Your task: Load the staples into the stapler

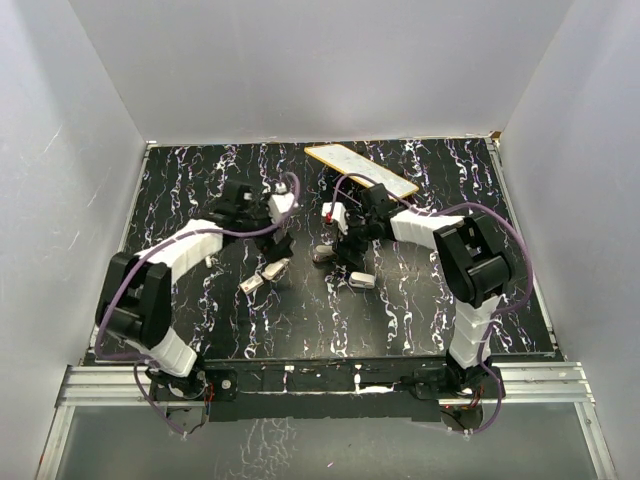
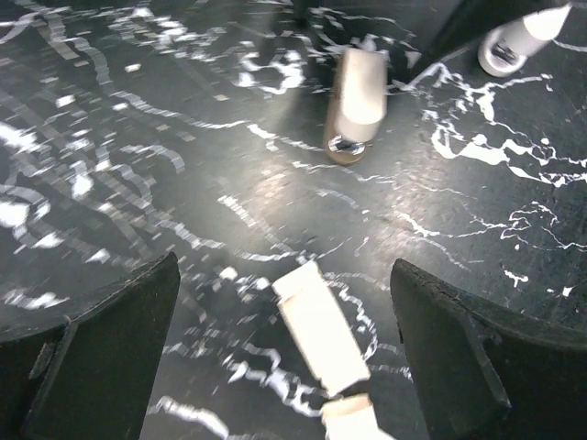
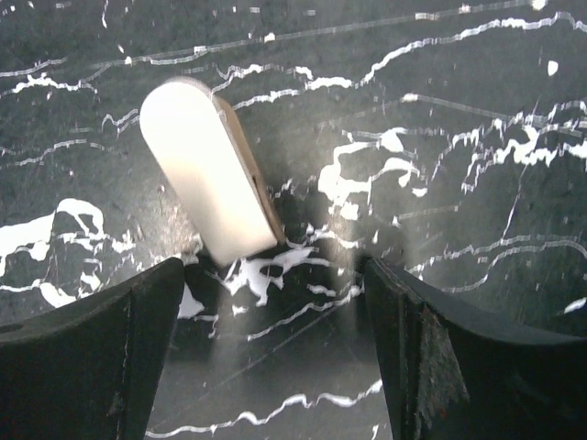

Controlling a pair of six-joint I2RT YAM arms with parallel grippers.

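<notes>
A small whitish stapler [image 1: 264, 277] lies on the black marbled table, its two parts spread out in a line. In the left wrist view it [image 2: 319, 325] lies between my fingers, below them. My left gripper [image 1: 279, 247] [image 2: 284, 367] is open and empty above it. A second whitish elongated piece [image 1: 322, 253] [image 2: 356, 92] with a metal end lies further right. A third [image 1: 362, 280] lies by my right gripper [image 1: 350, 262] [image 3: 271, 348], which is open and empty. A white elongated piece with a tan edge [image 3: 206, 179] lies just ahead of its left finger. I cannot make out any staples.
A long yellow-edged flat board [image 1: 361, 170] lies at the back of the table [image 1: 450, 320] behind the right arm. White walls stand on three sides. A white round-ended part [image 2: 514, 41] shows at the top right of the left wrist view.
</notes>
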